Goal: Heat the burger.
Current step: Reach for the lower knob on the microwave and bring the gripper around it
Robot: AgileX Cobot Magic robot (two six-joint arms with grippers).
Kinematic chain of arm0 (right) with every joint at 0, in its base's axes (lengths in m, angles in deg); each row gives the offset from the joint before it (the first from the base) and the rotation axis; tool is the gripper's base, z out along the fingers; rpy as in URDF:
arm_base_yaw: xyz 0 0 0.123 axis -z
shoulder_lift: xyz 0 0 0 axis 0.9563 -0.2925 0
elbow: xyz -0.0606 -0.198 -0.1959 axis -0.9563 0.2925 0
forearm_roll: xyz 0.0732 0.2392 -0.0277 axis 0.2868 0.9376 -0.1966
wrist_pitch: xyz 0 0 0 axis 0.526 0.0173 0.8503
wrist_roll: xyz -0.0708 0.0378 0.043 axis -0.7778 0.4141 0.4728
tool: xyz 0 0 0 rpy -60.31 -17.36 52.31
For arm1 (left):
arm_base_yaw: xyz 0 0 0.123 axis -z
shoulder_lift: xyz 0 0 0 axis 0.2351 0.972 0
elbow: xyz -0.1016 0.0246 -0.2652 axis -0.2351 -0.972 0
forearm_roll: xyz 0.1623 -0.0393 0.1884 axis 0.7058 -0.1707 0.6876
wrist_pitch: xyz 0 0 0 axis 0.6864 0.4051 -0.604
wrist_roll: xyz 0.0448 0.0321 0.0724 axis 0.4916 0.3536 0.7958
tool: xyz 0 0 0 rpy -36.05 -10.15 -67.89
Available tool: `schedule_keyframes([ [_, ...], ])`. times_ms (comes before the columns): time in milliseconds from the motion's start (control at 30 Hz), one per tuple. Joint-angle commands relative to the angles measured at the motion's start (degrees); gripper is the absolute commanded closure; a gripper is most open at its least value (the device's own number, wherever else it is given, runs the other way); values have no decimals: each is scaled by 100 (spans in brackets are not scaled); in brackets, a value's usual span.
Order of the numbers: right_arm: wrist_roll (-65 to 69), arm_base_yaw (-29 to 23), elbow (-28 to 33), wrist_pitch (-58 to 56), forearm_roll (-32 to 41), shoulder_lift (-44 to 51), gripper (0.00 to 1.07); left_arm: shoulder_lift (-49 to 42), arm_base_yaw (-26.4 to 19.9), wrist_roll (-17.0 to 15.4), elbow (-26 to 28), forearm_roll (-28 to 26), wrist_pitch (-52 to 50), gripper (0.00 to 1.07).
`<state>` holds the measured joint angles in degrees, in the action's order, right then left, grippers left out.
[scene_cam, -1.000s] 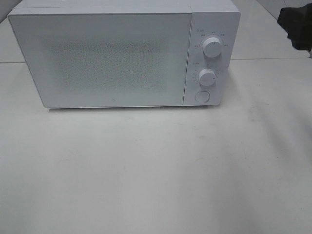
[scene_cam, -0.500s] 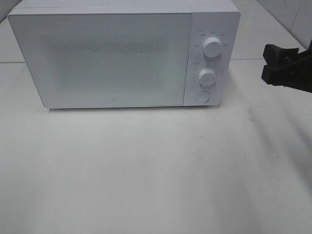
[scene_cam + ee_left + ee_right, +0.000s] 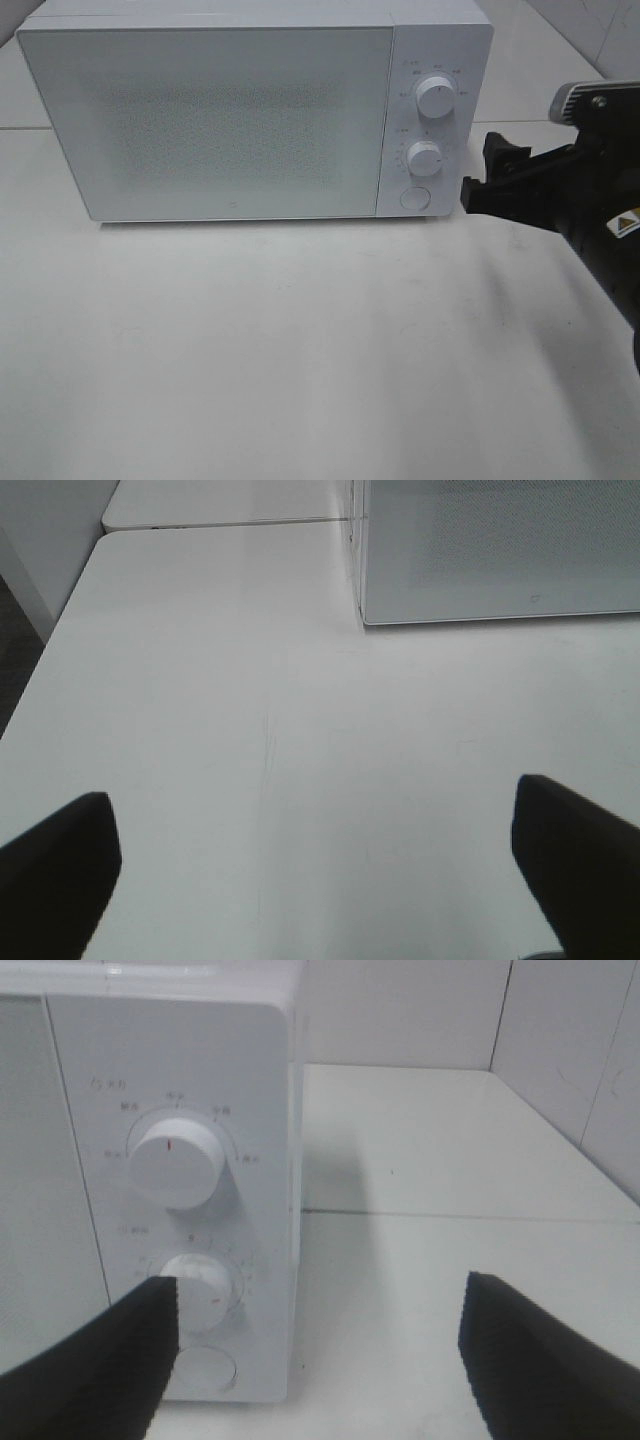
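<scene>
Burger shows in no view; the microwave (image 3: 440, 45) has its speckled door (image 3: 205, 120) shut, seemingly too opaque to see through. Right hand (image 3: 480, 170), fingers apart and empty, hovers just beside the dial panel (image 3: 432, 110). Left hand (image 3: 310, 860) hangs spread wide over the worktop (image 3: 300, 350).

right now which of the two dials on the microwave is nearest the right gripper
The lower dial, just above the round button. The open right gripper is about level with it beside the microwave; the upper dial sits higher, farther off.
</scene>
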<state>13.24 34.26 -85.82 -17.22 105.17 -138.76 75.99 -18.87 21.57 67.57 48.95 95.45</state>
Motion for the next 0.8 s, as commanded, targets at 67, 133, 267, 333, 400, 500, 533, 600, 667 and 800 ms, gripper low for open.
schedule_keyframes([
  [67,-74,-241,-160,561,338,-258,31,-132,-11,-29,-17,-34,-63,6],
  [133,-74,-395,-269,693,539,-395,31,-132,-11,-29,-17,-34,-63,6],
  [267,-74,-619,-561,859,699,-756,31,-132,-11,-29,-17,-34,-63,6],
  [333,-74,-619,-630,859,699,-831,31,-132,-11,-29,-17,-34,-63,6],
  [400,-74,-619,-831,859,705,-1054,31,-132,-11,-29,-17,-34,-63,6],
  [500,-57,-619,-951,865,705,-1192,31,-132,-11,-29,-17,-34,-63,6],
  [533,-23,-619,-997,859,705,-1243,31,-132,-11,-29,-17,-34,-63,6],
  [600,29,-619,-1117,871,693,-1358,31,-132,-11,-29,-17,-34,-63,6],
  [667,97,-613,-1261,963,693,-1518,31,-132,-11,-29,-17,-34,-63,6],
  [800,109,-596,-1398,985,762,-1696,31,-132,-11,-29,-17,-34,-63,6],
])
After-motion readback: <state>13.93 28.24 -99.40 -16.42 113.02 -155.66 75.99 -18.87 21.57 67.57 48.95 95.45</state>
